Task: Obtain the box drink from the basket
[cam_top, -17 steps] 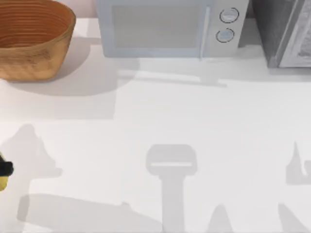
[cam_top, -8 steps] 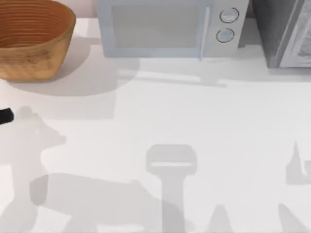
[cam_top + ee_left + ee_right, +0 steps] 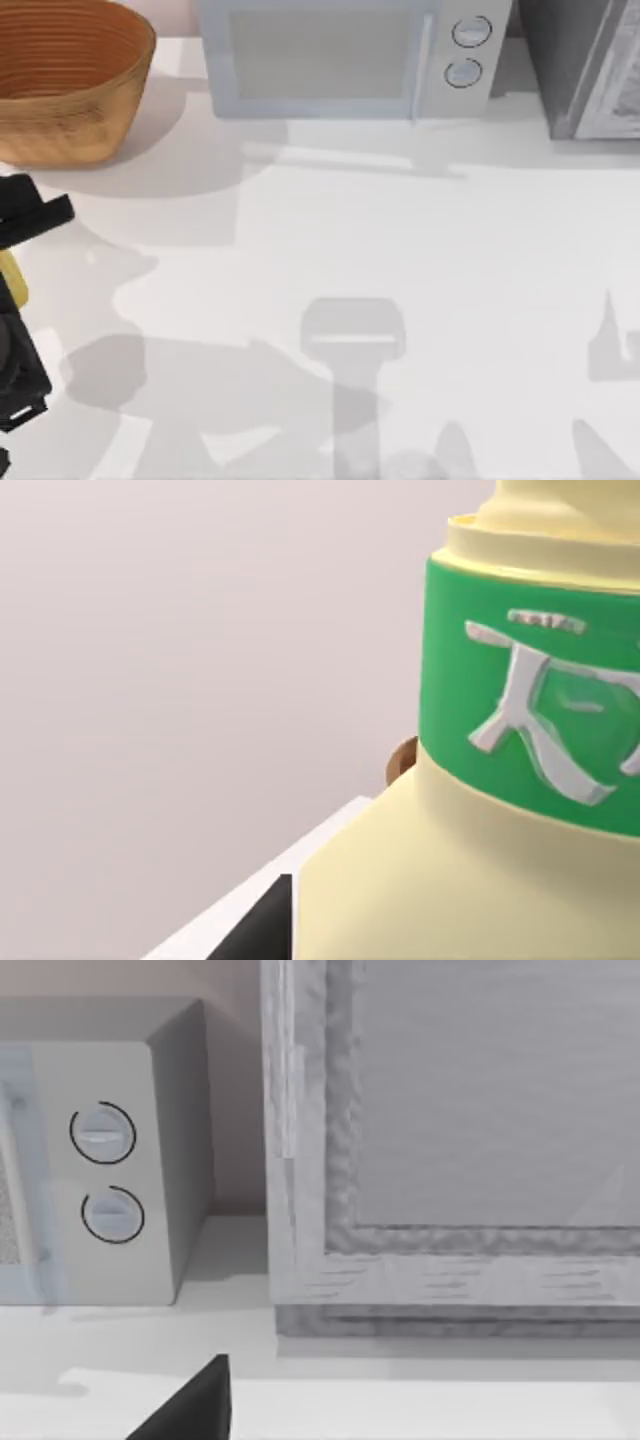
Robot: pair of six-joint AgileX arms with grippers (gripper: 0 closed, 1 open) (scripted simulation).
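The basket [image 3: 75, 125], a round woven orange-brown bowl, stands at the table's far left; the part of its inside that I see holds only ribbed rings. The box drink is in my left gripper. My left gripper [image 3: 38, 213] is at the left edge, a short way in front of the basket. A yellow strip [image 3: 12, 278] shows beside the arm. In the left wrist view the pale-yellow box drink with a green band sits very close to the camera, and a sliver of the basket [image 3: 400, 760] shows behind it. A dark tip of my right gripper [image 3: 190, 1410] is in the right wrist view.
A white microwave [image 3: 340, 60] stands at the back centre, with its two dials [image 3: 105, 1170] in the right wrist view. A grey cabinet [image 3: 590, 70] fills the back right corner [image 3: 450, 1110]. Arm shadows lie over the white tabletop [image 3: 400, 230].
My left arm has come in from the left edge and moved toward the basket, with more of it now showing. The yellow strip has travelled with it. The right arm has not moved.
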